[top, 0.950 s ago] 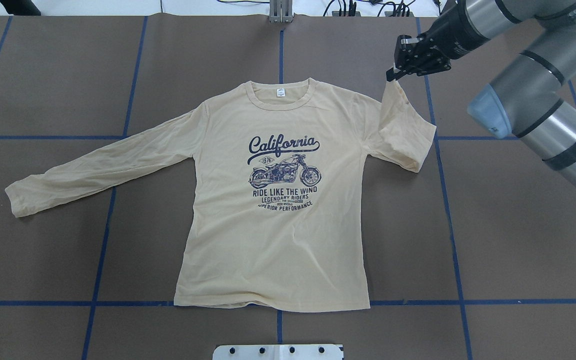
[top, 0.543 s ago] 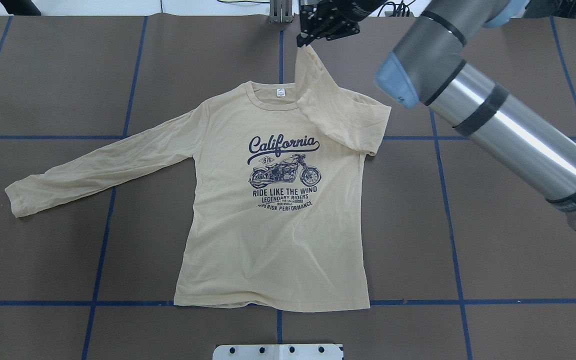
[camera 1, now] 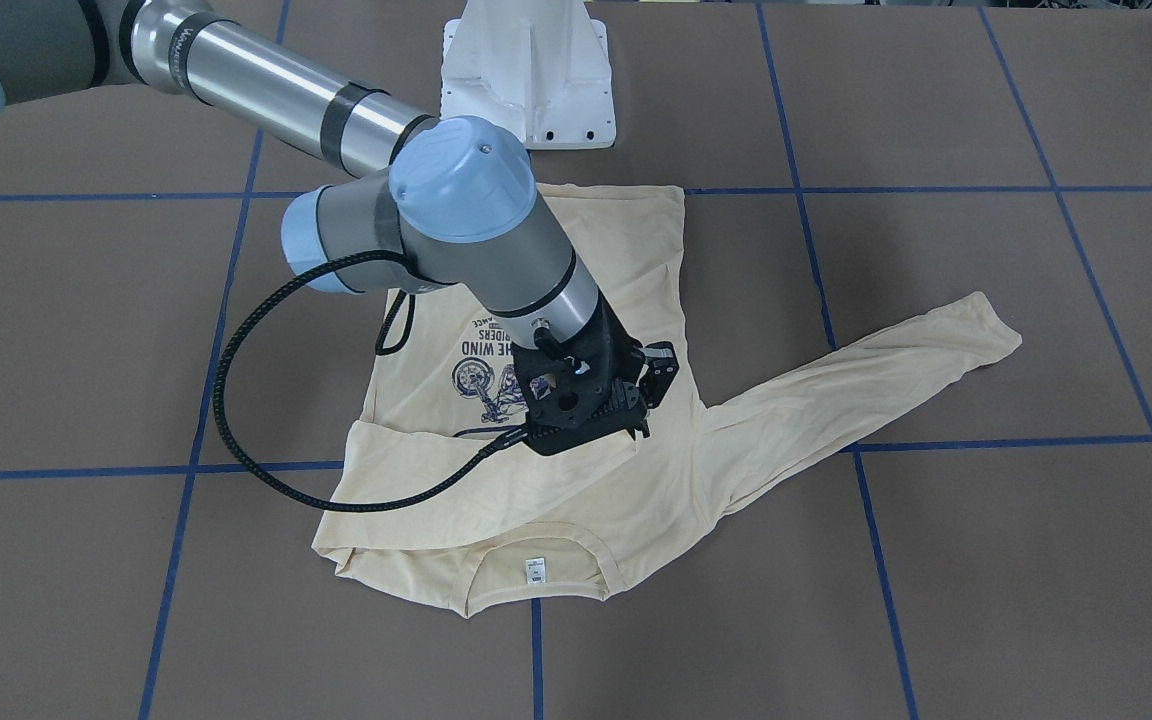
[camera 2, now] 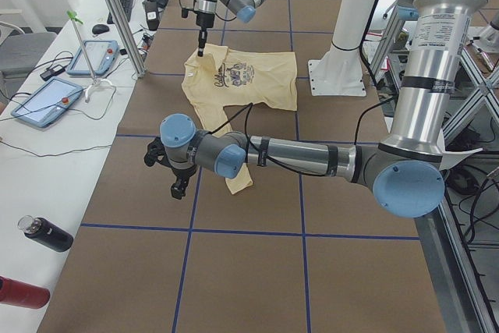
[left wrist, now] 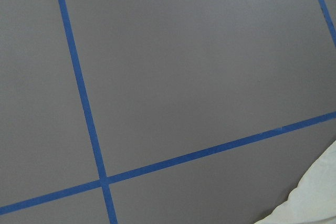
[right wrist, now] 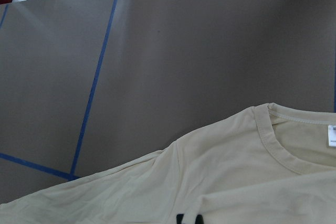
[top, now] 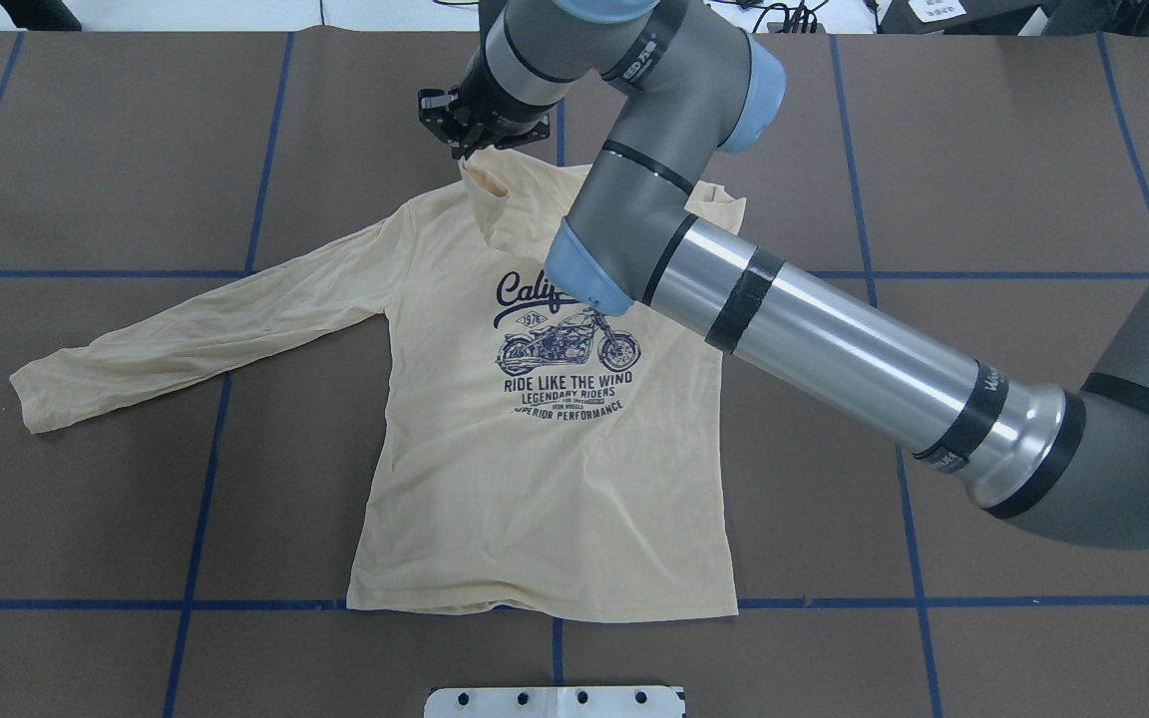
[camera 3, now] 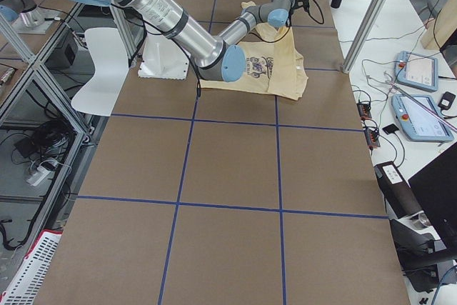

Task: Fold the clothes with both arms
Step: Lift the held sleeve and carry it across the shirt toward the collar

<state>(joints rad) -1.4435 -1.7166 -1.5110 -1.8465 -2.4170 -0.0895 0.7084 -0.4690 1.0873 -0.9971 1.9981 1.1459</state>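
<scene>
Overhead exterior shows the shirt (top: 535,479) flat on the bench (top: 983,150), its print (top: 560,349) facing up. One sleeve (top: 525,194) crosses just above the print, its cuff (top: 475,172) clamped in the right end effector (top: 465,152). The left end effector (camera 2: 179,189) hangs well apart from the print; I cannot tell whether its fingers are apart or together.
</scene>
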